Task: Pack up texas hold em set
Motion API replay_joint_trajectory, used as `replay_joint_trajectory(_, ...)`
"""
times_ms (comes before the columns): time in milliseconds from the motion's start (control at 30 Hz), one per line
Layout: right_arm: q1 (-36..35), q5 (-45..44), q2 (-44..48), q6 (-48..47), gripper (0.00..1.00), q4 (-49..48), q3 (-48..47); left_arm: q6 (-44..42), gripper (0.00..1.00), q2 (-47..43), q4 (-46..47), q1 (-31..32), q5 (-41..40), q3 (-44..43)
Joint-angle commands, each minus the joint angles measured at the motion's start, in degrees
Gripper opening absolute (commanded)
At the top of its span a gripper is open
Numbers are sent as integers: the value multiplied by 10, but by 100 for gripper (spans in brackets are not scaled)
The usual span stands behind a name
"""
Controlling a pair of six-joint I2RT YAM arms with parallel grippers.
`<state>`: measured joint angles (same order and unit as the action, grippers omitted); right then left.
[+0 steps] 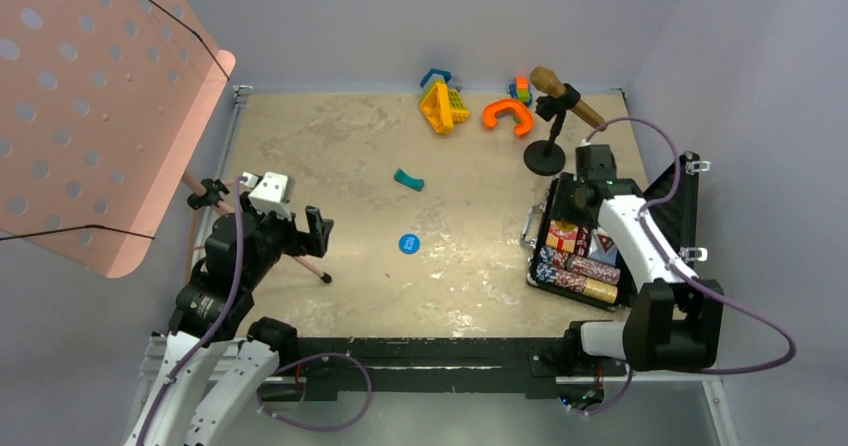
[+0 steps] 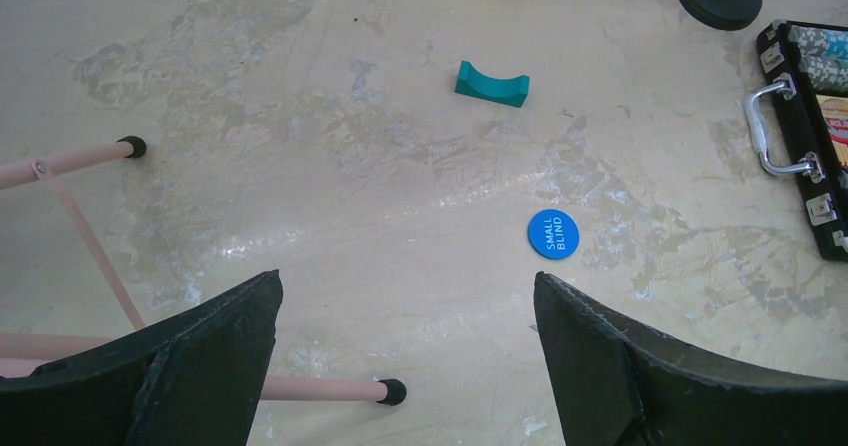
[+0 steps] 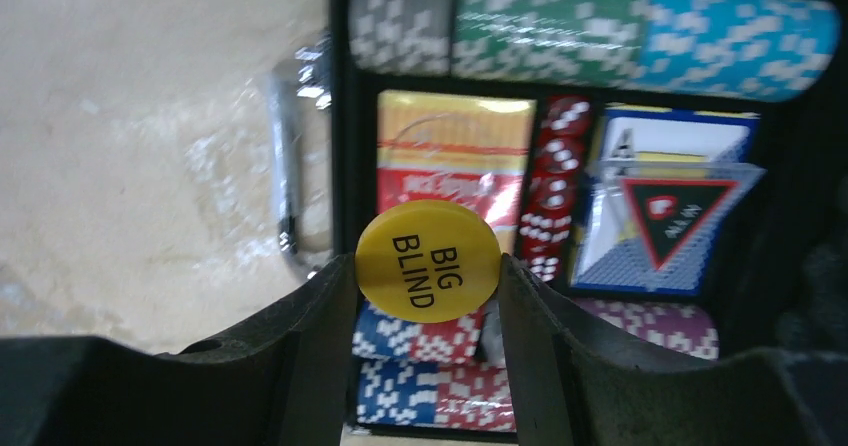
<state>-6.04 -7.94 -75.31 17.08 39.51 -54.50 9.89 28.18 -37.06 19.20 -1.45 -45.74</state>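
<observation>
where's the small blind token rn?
Small blind token: top view, flat on the table near centre, between the teal piece and the near edge, left of the case.

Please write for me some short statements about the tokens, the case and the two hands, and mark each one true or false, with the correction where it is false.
1. The right hand holds the yellow BIG BLIND token. True.
2. The blue SMALL BLIND token is already inside the case. False: it lies on the table, apart from the case.
3. The left hand grips the teal piece. False: this hand is open and empty; the teal piece lies on the table.
4. The case is open. True.
</observation>
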Motion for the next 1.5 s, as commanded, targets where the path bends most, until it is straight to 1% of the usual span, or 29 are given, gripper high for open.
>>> replay_joint_trajectory(0,85,4,22,-34,16,-21,-6,2,99,-3,17,0,12,-4)
replay_joint_trajectory(167,127,-26,7,-23,16,-32,-26,3,99,-5,18,0,28,-4)
replay_joint_trajectory(300,135,-29,-11,-13,15,-39,-34,2,99,-7,17,0,26,-4)
replay_joint_trajectory(433,135,-13,-30,-10,15,-32,-27,2,99,-7,18,0,26,-5)
replay_joint_trajectory(600,134,48,-35,-7,15,-28,0,2,100,-7,18,0,29,-5)
replay_joint_trajectory(767,133,74,-19,3,17,-20,27,2,99,-5,19,0,30,-5)
replay_joint_trajectory(900,125,88,-25,6,17,-22,44,2,100,-6,18,0,30,-5)
replay_joint_trajectory(967,112,82,-26,8,17,-22,46,2,100,-5,18,0,29,-5)
replay_joint_trajectory(1133,84,48,-21,15,22,-18,42,2,99,-3,17,0,28,-4)
replay_joint_trajectory(1267,81,44,-22,18,31,-23,41,2,99,-2,16,0,27,-4)
replay_joint_trajectory(1400,77,33,-19,24,36,-33,41,2,99,-1,16,0,25,-4)
replay_joint_trajectory(1467,76,33,-21,23,40,-34,39,2,100,0,16,0,25,-3)
